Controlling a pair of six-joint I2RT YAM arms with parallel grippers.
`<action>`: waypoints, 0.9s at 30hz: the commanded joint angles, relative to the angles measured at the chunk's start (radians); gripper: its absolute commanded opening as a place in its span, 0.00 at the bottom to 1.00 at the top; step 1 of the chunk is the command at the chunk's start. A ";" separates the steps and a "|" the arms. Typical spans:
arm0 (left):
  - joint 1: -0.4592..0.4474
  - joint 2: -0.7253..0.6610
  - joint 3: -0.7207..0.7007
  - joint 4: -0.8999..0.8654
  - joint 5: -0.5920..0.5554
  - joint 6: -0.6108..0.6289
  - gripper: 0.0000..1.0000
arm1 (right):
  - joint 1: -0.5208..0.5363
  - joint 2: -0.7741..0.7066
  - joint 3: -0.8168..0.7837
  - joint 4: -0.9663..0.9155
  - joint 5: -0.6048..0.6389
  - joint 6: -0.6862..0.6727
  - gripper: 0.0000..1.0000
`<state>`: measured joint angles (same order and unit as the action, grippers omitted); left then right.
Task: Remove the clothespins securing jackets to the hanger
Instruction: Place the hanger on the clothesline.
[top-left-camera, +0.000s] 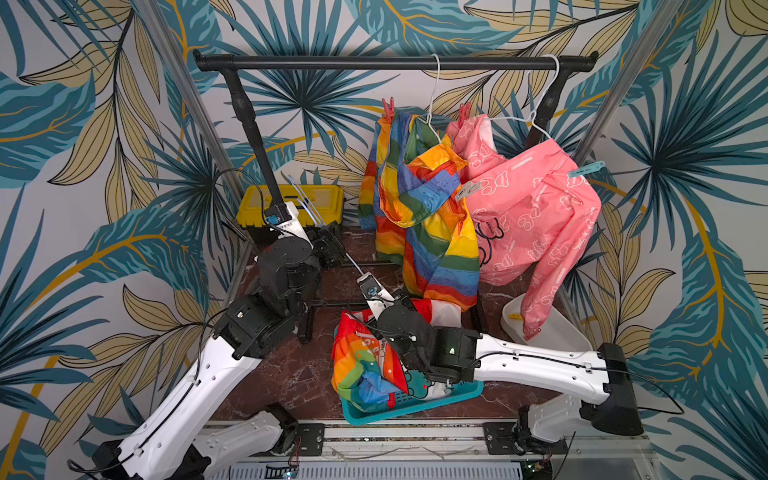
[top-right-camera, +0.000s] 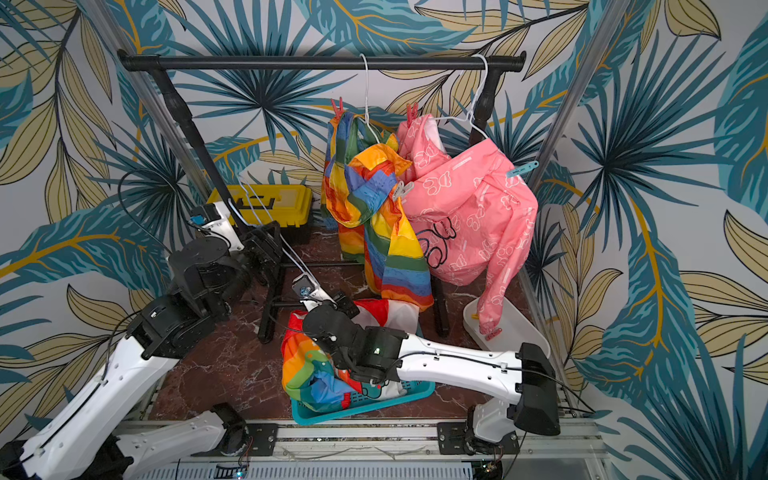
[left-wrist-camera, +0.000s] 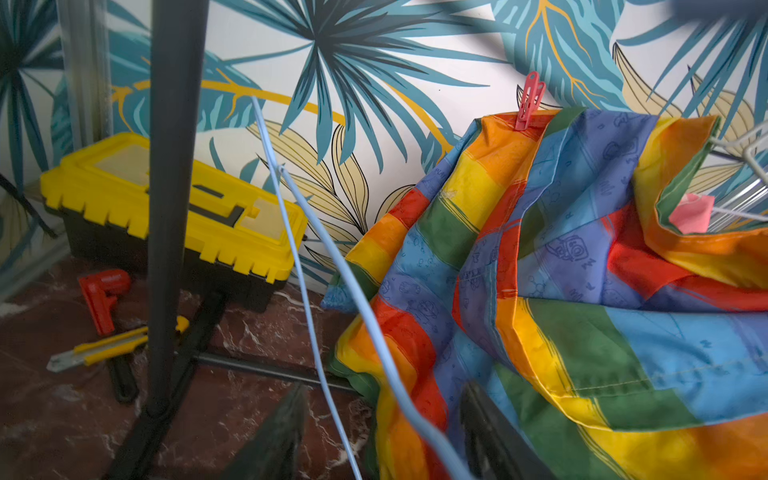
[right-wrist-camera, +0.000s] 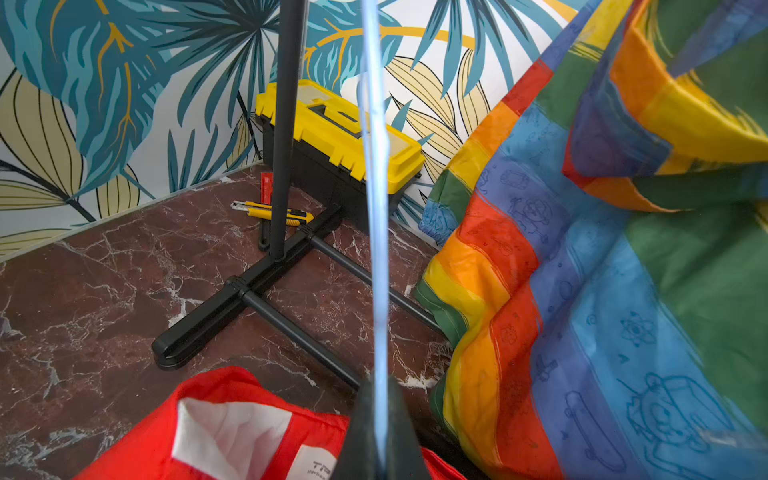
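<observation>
My right gripper (right-wrist-camera: 376, 419) is shut on the wire of a bare pale blue hanger (right-wrist-camera: 374, 174), just above the red jacket (right-wrist-camera: 232, 428) with white lining. My left gripper (left-wrist-camera: 386, 440) stands open, and the same hanger (left-wrist-camera: 316, 266) runs between its fingers. On the rail hang the rainbow-striped jacket (top-left-camera: 424, 216) and the pink jacket (top-left-camera: 536, 208). Red-pink clothespins (top-left-camera: 388, 109) (top-left-camera: 464, 113) pinch their upper left shoulders. A pale grey clothespin (top-left-camera: 467, 190) sits between the two jackets. A light blue one (top-left-camera: 586, 169) is on the pink jacket's right shoulder.
A teal basket (top-left-camera: 457, 397) at the front holds crumpled clothing. A white tray (top-left-camera: 557, 332) at the right holds a yellow clothespin (top-left-camera: 515, 317). A yellow toolbox (top-left-camera: 291, 203), a utility knife (left-wrist-camera: 104, 347) and the black rack's foot (right-wrist-camera: 232, 303) stand at the back left.
</observation>
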<state>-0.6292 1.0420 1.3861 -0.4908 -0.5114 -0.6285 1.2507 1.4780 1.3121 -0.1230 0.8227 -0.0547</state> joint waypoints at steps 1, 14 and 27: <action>0.017 -0.023 0.032 0.015 0.019 0.058 0.81 | -0.024 -0.039 -0.020 -0.052 -0.030 0.059 0.00; 0.018 -0.486 -0.214 -0.043 0.176 0.349 0.99 | -0.079 -0.110 0.164 -0.263 -0.030 0.175 0.00; 0.019 -0.559 -0.410 -0.166 0.384 0.244 0.99 | -0.163 0.223 0.945 -0.651 -0.160 0.251 0.00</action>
<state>-0.6144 0.4843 0.9787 -0.6422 -0.1810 -0.3565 1.1061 1.6142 2.1479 -0.6086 0.7170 0.1596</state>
